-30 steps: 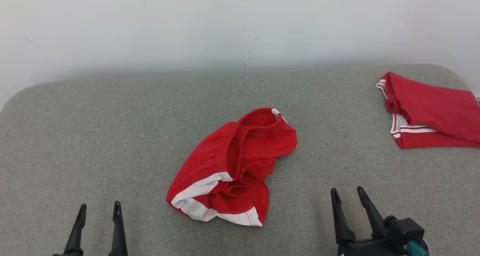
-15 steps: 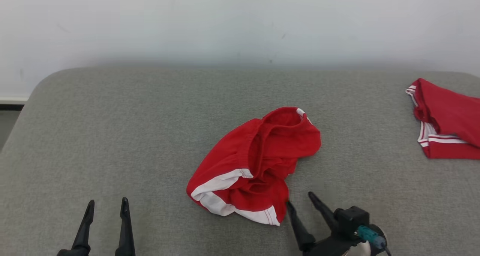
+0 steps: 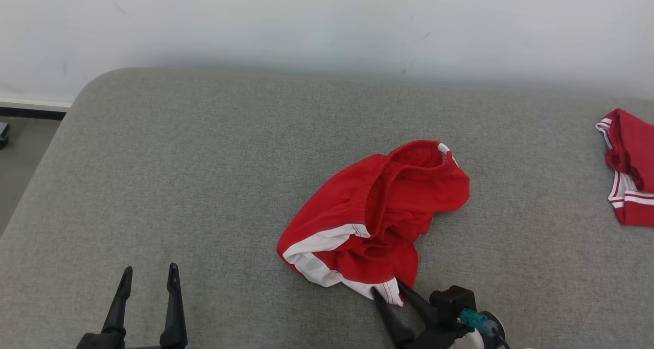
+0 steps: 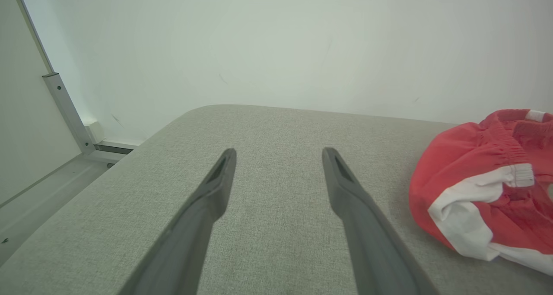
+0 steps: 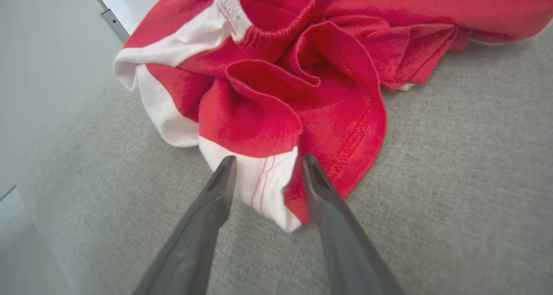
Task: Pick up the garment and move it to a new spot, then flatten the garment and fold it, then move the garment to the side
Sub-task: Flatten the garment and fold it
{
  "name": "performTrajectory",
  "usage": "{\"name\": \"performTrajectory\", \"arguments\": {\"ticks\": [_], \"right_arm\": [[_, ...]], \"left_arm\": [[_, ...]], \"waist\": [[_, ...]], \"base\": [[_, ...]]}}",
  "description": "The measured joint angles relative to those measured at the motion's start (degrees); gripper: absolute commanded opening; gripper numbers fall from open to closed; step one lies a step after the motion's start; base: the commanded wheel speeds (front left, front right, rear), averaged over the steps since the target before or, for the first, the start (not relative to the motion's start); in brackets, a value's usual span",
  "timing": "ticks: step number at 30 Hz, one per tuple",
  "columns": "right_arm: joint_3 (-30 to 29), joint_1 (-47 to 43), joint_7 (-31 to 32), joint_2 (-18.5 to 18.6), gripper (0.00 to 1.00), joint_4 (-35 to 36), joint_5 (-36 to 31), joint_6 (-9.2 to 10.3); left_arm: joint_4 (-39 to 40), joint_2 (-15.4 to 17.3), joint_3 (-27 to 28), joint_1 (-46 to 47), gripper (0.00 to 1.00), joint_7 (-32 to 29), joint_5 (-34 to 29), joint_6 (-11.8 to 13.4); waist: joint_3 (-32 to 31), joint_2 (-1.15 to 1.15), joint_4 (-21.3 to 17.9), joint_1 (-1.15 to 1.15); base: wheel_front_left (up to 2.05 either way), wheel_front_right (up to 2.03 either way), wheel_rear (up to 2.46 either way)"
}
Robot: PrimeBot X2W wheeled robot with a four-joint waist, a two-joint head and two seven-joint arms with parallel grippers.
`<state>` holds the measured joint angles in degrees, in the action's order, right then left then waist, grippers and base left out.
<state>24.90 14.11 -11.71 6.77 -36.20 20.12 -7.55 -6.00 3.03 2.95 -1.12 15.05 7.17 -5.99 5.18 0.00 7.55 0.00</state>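
Currently your right gripper [image 5: 268,163] stands with jaws parted, straddling the white-hemmed corner of the crumpled red fabric shorts [image 5: 302,83], not clamped on it. Those shorts lie in a heap right of centre on the grey woven cushion [image 3: 204,160]. Your left gripper [image 3: 150,268] hovers wide open, well apart from them. A second red white-striped garment [image 3: 631,160] lies at the far right edge.

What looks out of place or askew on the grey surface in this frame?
The red garment lies crumpled in a heap, its waistband gaping upward and its white trim bunched. The right gripper stands open astride the near hem corner. Nothing looks spilled or torn.
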Motion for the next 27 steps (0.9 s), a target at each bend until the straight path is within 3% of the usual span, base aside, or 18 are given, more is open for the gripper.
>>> {"name": "performTrajectory", "arguments": {"ticks": [9,15,22,23,24,25,27], "right_arm": [[-3.45,0.94,-2.93,1.88,0.0,-0.36,-0.18,0.0],[-8.9,-2.8,-3.26,5.27,0.0,4.14,-1.29,0.0],[-13.95,-9.43,-3.22,6.79,0.0,9.34,-2.75,0.0],[-14.15,-10.04,-3.19,6.71,0.39,9.62,-2.72,0.0],[-14.44,-10.46,-3.19,6.51,0.89,10.06,-2.71,0.0],[-14.68,-10.65,-3.19,6.32,1.0,10.61,-2.72,0.0],[-15.5,-10.71,-3.2,5.68,1.0,11.89,-3.25,0.0]], "left_arm": [[-0.31,-0.07,0.8,-0.04,1.0,0.0,0.11,0.45],[-0.82,-0.09,0.16,-0.12,1.0,0.0,0.56,0.46],[-1.14,-0.1,-0.11,-0.4,1.0,0.0,0.99,0.65],[-1.14,-0.09,-0.09,-0.63,1.0,0.0,0.99,0.68],[-1.16,-0.1,-0.12,-0.87,1.0,0.0,0.99,0.69],[-1.22,-0.1,-0.1,-0.96,1.0,0.0,0.99,0.68],[-1.23,-0.1,-0.01,-1.01,1.0,0.0,0.99,0.62]], "waist": [[-0.1,0.0,-1.88,0.0],[-0.89,0.0,-4.39,0.0],[-2.01,0.0,-6.99,0.0],[-2.14,0.0,-7.3,0.0],[-2.28,0.0,-7.58,0.0],[-2.41,0.0,-7.81,0.0],[-2.7,0.0,-8.18,0.0]], "base": [[0.0,0.0,0.0],[0.0,0.0,0.0],[0.0,0.0,0.0],[0.0,0.0,0.0],[0.0,0.0,0.0],[0.0,0.0,0.0],[0.0,0.0,0.0]]}}
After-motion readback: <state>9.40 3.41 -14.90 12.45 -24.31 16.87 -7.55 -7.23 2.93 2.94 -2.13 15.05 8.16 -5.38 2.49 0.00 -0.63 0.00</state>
